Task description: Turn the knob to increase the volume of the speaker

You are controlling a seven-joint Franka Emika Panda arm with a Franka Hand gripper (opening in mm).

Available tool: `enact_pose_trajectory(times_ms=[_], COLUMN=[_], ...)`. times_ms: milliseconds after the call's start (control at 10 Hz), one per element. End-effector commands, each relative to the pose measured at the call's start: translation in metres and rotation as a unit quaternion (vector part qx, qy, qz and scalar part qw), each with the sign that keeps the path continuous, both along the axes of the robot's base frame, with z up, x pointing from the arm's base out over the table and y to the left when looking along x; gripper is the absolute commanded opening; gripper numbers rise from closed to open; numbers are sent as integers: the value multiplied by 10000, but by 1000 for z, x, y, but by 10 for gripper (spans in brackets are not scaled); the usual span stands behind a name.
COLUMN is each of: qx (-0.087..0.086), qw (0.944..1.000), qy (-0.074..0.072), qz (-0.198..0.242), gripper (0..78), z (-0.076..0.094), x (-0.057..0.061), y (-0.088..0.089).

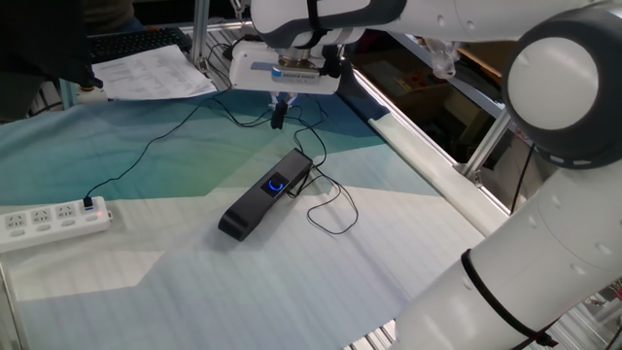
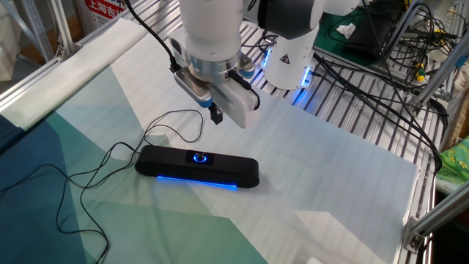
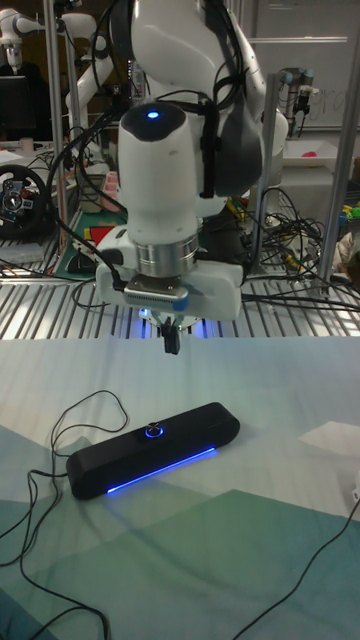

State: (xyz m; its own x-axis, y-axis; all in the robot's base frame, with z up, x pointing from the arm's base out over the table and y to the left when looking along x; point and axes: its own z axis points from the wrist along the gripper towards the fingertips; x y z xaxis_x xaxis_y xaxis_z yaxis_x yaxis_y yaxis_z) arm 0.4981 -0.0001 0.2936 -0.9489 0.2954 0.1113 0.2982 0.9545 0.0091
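Observation:
The speaker (image 1: 264, 197) (image 2: 198, 166) (image 3: 150, 451) is a long black bar lying on the cloth, with a blue strip glowing along its lower front. The knob (image 1: 277, 184) (image 2: 199, 156) (image 3: 152, 431) sits on top near the bar's middle, ringed in blue light. My gripper (image 1: 278, 119) (image 2: 217, 115) (image 3: 171, 343) hangs above the speaker, pointing down, well clear of the knob. Its fingers are shut together on nothing. The speaker's thin black cable (image 2: 110, 158) loops away over the cloth.
A white power strip (image 1: 49, 222) lies at the left edge of the table. Papers (image 1: 151, 70) rest at the far side. My own arm's blue-lit base (image 2: 289, 62) stands on the metal grating behind. Metal frame rails (image 1: 428, 122) border the table.

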Motion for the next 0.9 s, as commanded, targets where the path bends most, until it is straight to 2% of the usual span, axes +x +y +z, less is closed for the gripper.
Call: enact_pose_trajectory(times_ms=[100,400,500,900], qx=[-72,-160,-143,-215], qw=[9995,9989,9987,9984], qy=[-50,-109,-114,-200], qz=[319,436,473,493], gripper=[0,0,0,0], z=[-19,-36,-40,-70], x=[4,5,7,16], y=[-11,-13,-13,3])
